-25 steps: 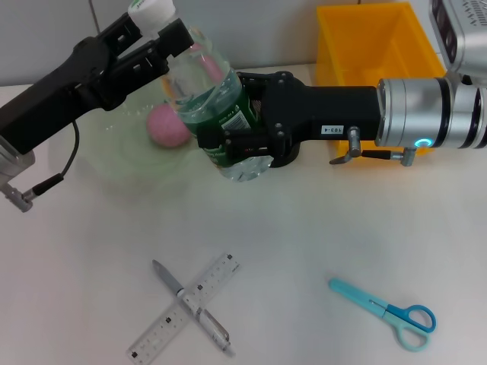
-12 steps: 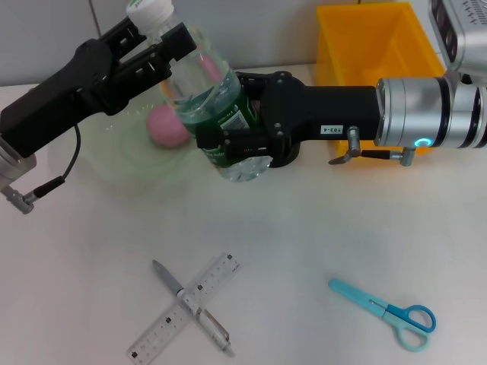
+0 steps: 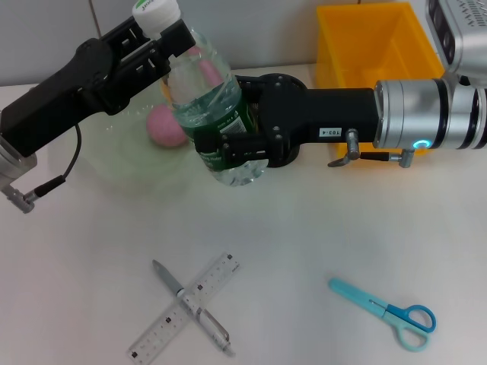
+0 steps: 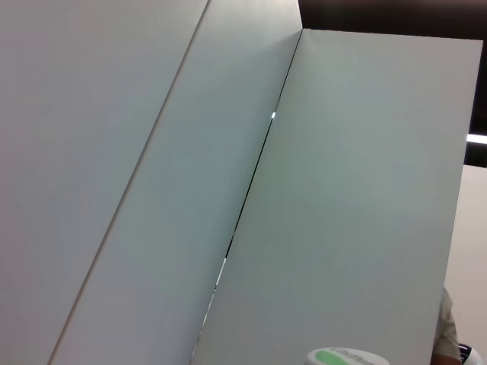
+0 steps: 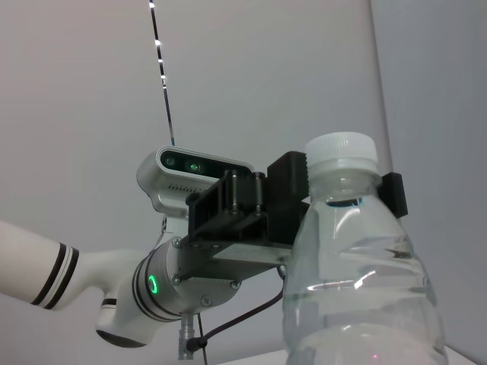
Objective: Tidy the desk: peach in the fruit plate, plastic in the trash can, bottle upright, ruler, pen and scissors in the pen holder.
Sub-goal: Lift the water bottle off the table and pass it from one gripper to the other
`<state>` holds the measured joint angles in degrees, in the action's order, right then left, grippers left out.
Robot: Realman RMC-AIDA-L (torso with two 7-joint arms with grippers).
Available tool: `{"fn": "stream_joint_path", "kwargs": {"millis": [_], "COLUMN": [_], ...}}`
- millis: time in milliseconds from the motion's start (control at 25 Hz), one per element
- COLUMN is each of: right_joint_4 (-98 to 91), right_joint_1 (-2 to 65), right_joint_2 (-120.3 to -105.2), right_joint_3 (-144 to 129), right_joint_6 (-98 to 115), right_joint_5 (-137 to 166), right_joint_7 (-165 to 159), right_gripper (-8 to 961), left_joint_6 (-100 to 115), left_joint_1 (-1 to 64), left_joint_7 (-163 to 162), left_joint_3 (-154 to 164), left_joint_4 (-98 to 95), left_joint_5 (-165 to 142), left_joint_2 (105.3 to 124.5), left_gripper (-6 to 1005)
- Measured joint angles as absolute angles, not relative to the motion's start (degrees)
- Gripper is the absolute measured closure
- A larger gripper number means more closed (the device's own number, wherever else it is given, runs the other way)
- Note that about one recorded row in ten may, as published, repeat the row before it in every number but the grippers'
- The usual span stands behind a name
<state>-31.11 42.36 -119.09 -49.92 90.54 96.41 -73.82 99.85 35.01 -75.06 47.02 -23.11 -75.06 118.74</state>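
A clear bottle [image 3: 204,82] with a green label and a white-green cap is held off the table, tilted, cap toward the back left. My left gripper [image 3: 156,36] is closing on its neck, and my right gripper [image 3: 228,141] is shut on its labelled body. The right wrist view shows the bottle [image 5: 358,289] with the left gripper [image 5: 341,199] closing around its neck. The cap [image 4: 346,356] shows in the left wrist view. A pink peach [image 3: 163,125] lies in the clear green plate [image 3: 114,163]. A ruler [image 3: 163,325], a pen [image 3: 217,328] and blue scissors [image 3: 388,312] lie on the table at the front.
A yellow bin [image 3: 373,46] stands at the back right, behind my right arm. The pen lies crossed over the ruler at the front left. The pen holder cannot be made out.
The bottle's base has swung slightly left, so it stands a little more upright. The right gripper keeps its hold while the left one closes.
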Motion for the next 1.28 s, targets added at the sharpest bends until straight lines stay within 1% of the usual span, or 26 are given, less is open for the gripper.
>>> {"fn": "stream_joint_path", "kwargs": {"millis": [720,920,1280], "right_joint_4": [-31.1,-31.1,-32.2], "right_joint_1": [42.4,42.4,42.3], "right_joint_2": [-119.09,-119.09,-119.09], "right_joint_3": [-50.0,-50.0,-50.0], "right_joint_6": [90.7,90.9,91.5], "right_joint_5": [96.4,96.4,96.9], "right_joint_7": [-74.0,-74.0,-74.8], "right_gripper": [170,169,168], "left_joint_6": [99.3,99.3,99.3], "left_joint_1": [35.2,35.0,34.9], "left_joint_7": [-75.1,-75.1,-75.3], "left_joint_3": [46.6,46.6,46.5], "left_joint_4": [-22.3,-22.4,-22.3], "left_joint_5": [-75.0,-75.0,-75.0], "left_joint_2": [118.61,118.55,118.47], "left_gripper": [467,544,546]}}
